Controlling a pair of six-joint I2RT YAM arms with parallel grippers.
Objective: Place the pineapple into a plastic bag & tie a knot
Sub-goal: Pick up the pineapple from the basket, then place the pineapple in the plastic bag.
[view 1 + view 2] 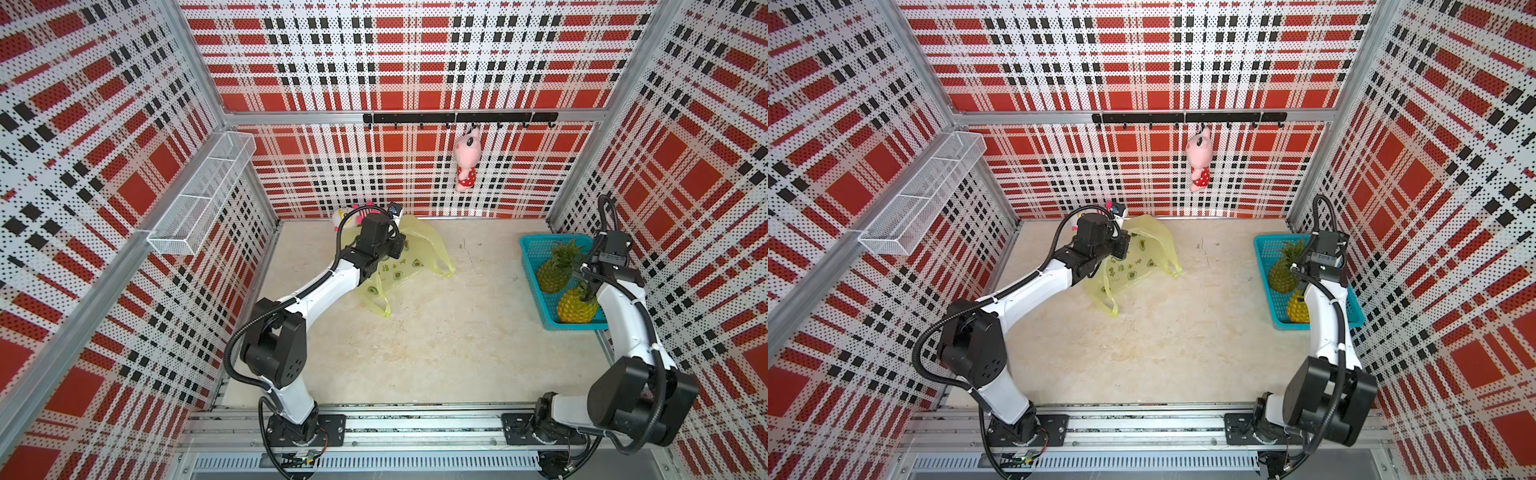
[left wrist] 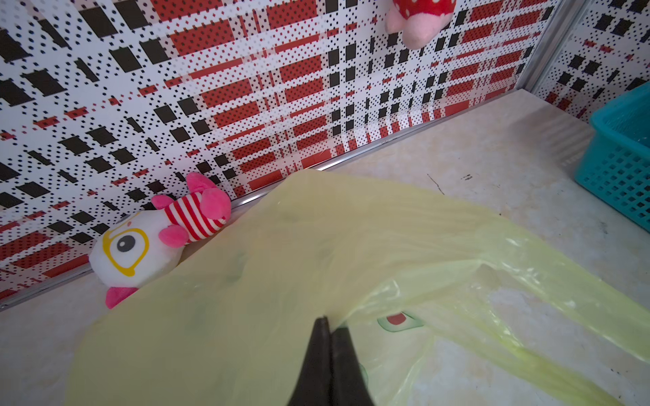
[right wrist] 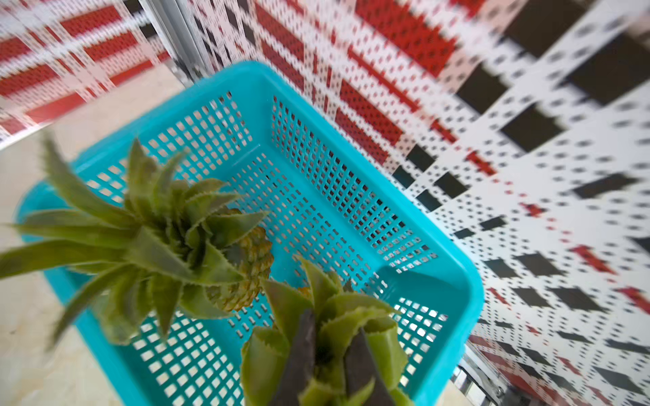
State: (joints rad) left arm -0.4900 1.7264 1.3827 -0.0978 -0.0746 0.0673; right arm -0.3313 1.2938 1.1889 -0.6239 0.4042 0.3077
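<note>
From where I stand, the left pincer (image 2: 330,325) is pinched tight on a fold of the plastic bag (image 2: 281,263). Its two dark fingers press together with the thin yellow-green film caught between them, and one layer is lifted like a tent. The bag lies spread on the tabletop (image 1: 436,353) toward the far left corner, close to the far edge, and its two handle straps (image 1: 382,309) trail loose and well apart toward the middle. Just behind it, along the far edge, lies a plush toy (image 2: 158,239). Over at the right edge, the right pincer (image 3: 332,342) is narrowed onto the leafy crown of the pineapple (image 1: 575,307), green leaves squeezed between its fingers. The fruit stands upright in the near half of the turquoise basket (image 1: 536,245); whether it rests on the basket floor I cannot tell. A second pineapple (image 1: 555,274) stands just beyond it in the same basket, untouched.
</note>
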